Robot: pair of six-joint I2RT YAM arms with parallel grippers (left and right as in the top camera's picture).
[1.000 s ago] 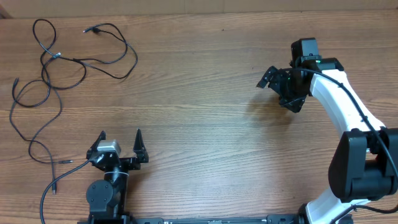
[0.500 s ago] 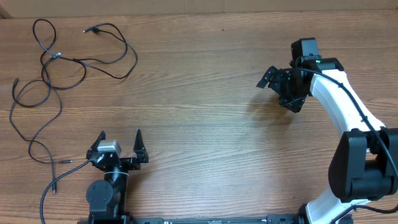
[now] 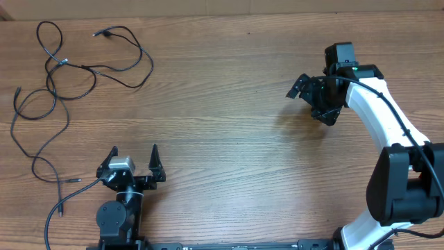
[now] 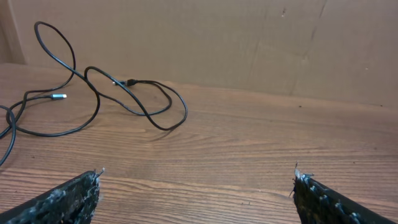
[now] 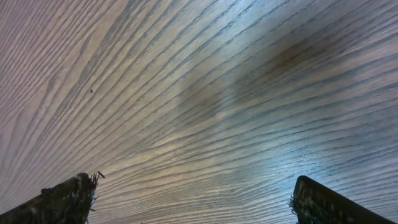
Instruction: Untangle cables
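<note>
Cables (image 3: 64, 62) sprawl in loose, crossing loops over the far-left part of the wooden table (image 3: 229, 173), with one strand trailing down toward the near edge beside the left arm's base. The left gripper (image 3: 134, 148) sits near the front edge, its fingers spread wide with nothing between them. The right gripper (image 3: 310, 103) hangs over bare wood on the right, likewise wide and empty, well apart from the cables.

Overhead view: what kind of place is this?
Probably a robot lab workbench: a wooden table with a left arm and a right arm standing at its near edge, loose cables on it, and a plain cardboard backdrop behind.
</note>
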